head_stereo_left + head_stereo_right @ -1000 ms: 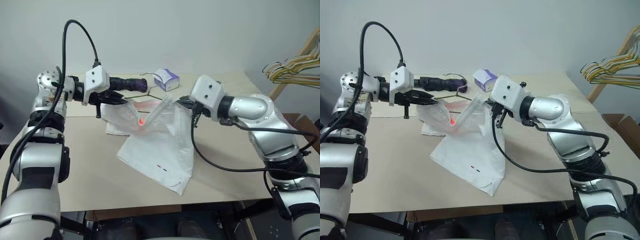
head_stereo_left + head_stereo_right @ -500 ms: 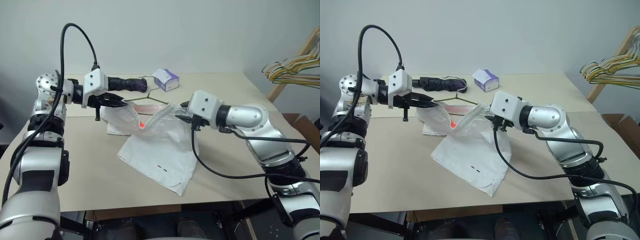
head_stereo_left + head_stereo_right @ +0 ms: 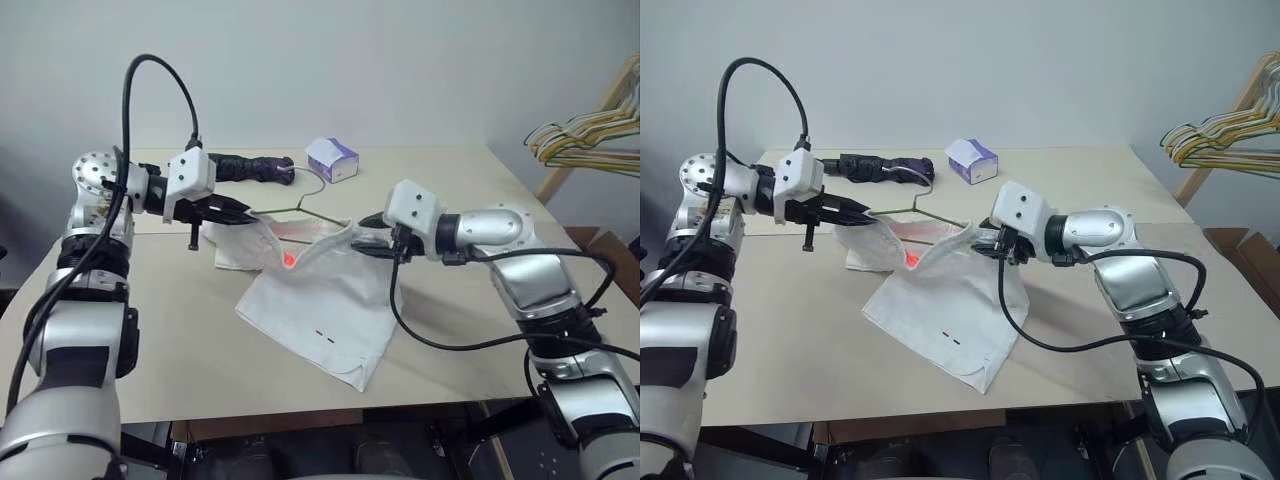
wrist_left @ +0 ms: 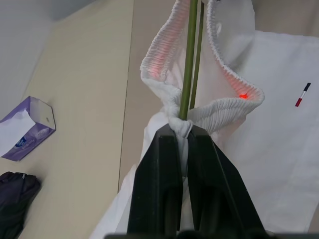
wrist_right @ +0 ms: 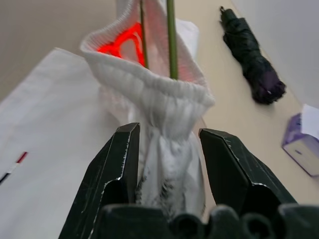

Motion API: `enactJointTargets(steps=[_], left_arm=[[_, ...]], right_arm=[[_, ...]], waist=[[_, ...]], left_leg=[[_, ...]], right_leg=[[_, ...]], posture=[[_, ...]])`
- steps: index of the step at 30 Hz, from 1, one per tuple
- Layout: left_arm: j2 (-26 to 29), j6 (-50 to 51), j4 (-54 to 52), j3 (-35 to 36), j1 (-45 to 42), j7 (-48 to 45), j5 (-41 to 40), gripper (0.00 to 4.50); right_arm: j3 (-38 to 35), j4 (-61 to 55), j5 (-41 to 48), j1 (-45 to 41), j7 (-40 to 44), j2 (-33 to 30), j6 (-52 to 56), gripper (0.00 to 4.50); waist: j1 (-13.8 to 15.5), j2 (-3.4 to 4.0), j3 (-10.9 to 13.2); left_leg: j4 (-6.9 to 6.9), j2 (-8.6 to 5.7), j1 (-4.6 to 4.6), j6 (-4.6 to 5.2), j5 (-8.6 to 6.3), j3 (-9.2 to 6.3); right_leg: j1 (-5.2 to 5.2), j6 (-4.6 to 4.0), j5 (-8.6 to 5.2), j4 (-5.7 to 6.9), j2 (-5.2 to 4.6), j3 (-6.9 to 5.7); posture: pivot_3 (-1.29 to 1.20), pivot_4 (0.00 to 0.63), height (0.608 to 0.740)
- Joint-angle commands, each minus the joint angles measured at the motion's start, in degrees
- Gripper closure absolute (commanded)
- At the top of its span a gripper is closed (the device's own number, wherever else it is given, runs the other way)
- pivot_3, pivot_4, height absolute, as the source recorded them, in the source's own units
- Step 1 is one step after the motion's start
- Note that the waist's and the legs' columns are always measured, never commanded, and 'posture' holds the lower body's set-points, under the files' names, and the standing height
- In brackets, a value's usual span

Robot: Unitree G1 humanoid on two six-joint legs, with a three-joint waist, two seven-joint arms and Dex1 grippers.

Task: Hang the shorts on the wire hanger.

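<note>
The shorts (image 3: 318,300) lie mostly flat on the table (image 3: 460,180), with only the gathered waistband lifted off it and stretched between the two claws; the tissue box (image 3: 332,159) and a dark folded umbrella (image 3: 250,166) sit on the far side of the shorts, well apart from them. The left claw (image 4: 180,137) is clamped tight on one bunched end of the waistband, pinching the cloth right against the wire hanger (image 4: 189,55), whose thin green wire runs on from there through the open waistband. The right claw (image 5: 164,149) has its fingers apart on either side of the waistband's other end, the cloth sitting loosely between them rather than squeezed, so that end looks released. The hanger's hook (image 3: 305,190) pokes out on the far side of the shorts. To do this step well, the left grip should probably keep the wire and cloth pinned as one while the right claw closes again on its end of the waistband. The risk I would watch is the waistband sliding off the wire's shoulder once tension goes; a gentle outward tug before lifting would likely seat it.
</note>
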Motion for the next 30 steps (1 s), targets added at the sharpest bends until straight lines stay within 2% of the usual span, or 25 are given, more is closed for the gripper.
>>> enactJointTargets(steps=[1, 4, 9, 13, 17, 21, 26, 27, 30], left_arm=[[0.1, 0.1, -2.6, 0.9, -0.9, -0.3, -1.9, 4.5], [0.1, 0.3, -3.0, 0.5, -0.5, -0.3, -2.3, 4.5], [0.1, 0.6, -3.1, 0.7, -0.3, -0.3, -3.0, 4.5], [-0.1, 2.4, -2.8, 0.4, -0.5, -0.3, -4.5, 4.5], [-0.6, 2.3, -2.4, 0.8, -0.5, -0.3, -6.4, 3.26], [-1.7, 0.2, -0.1, 3.3, -1.4, 2.1, -6.1, 1.92], [-2.2, 1.9, -1.9, 8.1, -1.5, 3.8, -10.0, 0.23], [-2.2, 3.3, -2.9, 9.3, -1.1, 4.6, -11.1, 0.0], [-2.5, 8.3, -6.4, 12.4, 0.9, 7.2, -14.6, 0.0]], right_arm=[[-1.3, 1.1, 0.9, -2.3, 1.3, 0.4, 0.9, 2.18], [-1.4, 2.0, 1.8, -3.3, 1.9, 1.3, 3.6, 2.72], [-0.8, 1.8, 0.8, -2.4, 1.9, 1.3, 3.2, 4.45], [-0.7, 1.4, 0.1, -1.7, 1.1, 1.4, 3.1, 4.49], [-1.3, 0.6, 0.2, -0.9, 0.3, 1.7, 3.7, 4.49], [-2.4, -0.6, 0.6, 0.1, -1.5, 2.1, 5.9, 4.49], [-5.1, -2.1, 1.3, 2.5, -5.5, 2.2, 9.6, 4.49], [-6.6, -3.0, 1.8, 3.7, -7.0, 2.2, 11.6, 4.49], [-11.2, -6.0, 3.5, 6.7, -11.5, 2.5, 17.6, 4.49]], waist=[[0.0, 0.0, 0.0], [0.0, 0.0, 0.0], [0.0, 0.0, 0.0], [0.0, 0.0, 0.0], [0.0, 0.0, 0.0], [0.0, 0.0, 0.0], [-0.1, 0.0, 0.0], [-0.1, 0.0, 0.0], [-0.1, 0.0, 0.0]], left_leg=[[0.0, 0.0, 0.0, 0.0, 0.0, 0.0], [0.0, 0.0, 0.0, 0.0, 0.0, 0.0], [0.0, 0.0, 0.0, 0.0, 0.0, -0.01], [0.0, 0.0, 0.0, 0.0, 0.0, 0.0], [0.0, 0.0, 0.0, 0.0, 0.0, -0.01], [0.02, 0.0, 0.0, 0.0, 0.0, 0.0], [0.02, 0.0, -0.01, 0.0, 0.0, -0.01], [0.02, 0.0, -0.01, 0.0, 0.0, -0.01], [0.02, -0.01, -0.01, 0.0, 0.0, -0.02]], right_leg=[[0.0, 0.0, 0.0, 0.0, 0.0, 0.0], [0.0, 0.0, 0.0, 0.0, 0.0, 0.0], [-0.01, 0.0, 0.0, 0.01, 0.0, 0.0], [-0.01, 0.0, 0.0, 0.01, 0.0, 0.0], [-0.01, 0.0, 0.0, 0.01, 0.0, 0.0], [0.0, 0.0, 0.0, 0.01, -0.01, 0.0], [-0.01, 0.0, 0.0, 0.01, -0.01, 0.0], [-0.01, 0.0, 0.0, 0.01, -0.01, 0.0], [0.0, 0.0, 0.0, 0.0, -0.03, 0.0]], posture=[[-0.11, 0.0, 0.74], [-0.11, 0.0, 0.74], [-0.11, 0.0, 0.74], [-0.11, 0.0, 0.74], [-0.11, 0.0, 0.74], [-0.13, 0.0, 0.74], [-0.14, 0.0, 0.74], [-0.15, 0.0, 0.74], [-0.16, 0.0, 0.74]])
